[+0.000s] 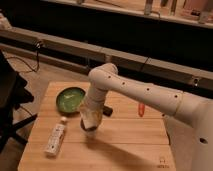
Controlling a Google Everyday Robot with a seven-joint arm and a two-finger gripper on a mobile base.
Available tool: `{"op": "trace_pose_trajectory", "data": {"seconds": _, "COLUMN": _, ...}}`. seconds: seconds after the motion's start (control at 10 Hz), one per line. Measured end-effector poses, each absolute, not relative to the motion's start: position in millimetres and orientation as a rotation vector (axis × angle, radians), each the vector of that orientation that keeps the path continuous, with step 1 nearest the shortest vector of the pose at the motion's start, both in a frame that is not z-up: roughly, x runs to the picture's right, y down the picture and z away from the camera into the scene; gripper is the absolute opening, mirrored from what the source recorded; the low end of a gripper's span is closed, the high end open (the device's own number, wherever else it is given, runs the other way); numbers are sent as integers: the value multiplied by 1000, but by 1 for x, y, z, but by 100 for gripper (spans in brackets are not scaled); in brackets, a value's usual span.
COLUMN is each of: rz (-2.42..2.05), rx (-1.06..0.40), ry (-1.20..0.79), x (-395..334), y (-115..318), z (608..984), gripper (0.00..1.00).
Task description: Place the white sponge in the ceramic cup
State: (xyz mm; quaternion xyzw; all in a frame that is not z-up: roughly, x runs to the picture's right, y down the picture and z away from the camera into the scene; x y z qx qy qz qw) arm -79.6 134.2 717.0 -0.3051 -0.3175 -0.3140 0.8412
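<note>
My gripper (90,124) hangs straight down from the white arm (140,92) over the middle of the wooden table (125,145). It is open, and its body looks pale, yellowish-white. Directly beneath the pale body a small dark round shape (89,131) hangs above the table. It is the dark lower part of the gripper. The gripper's pale body sits right at the top of that shape.
A green bowl (70,99) lies at the back left of the table. A white bottle (56,137) lies on its side at the front left. A thin orange-red object (141,108) lies to the right, under the arm. A dark chair (10,95) stands at the left.
</note>
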Motion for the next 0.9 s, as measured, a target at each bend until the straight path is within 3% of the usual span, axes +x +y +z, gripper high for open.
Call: {"op": "trace_pose_trajectory", "data": {"seconds": 0.9, "rz": -626, "rx": -662, "ry": -653, "x": -65, "y": 142, "z": 715, "gripper": 80}}
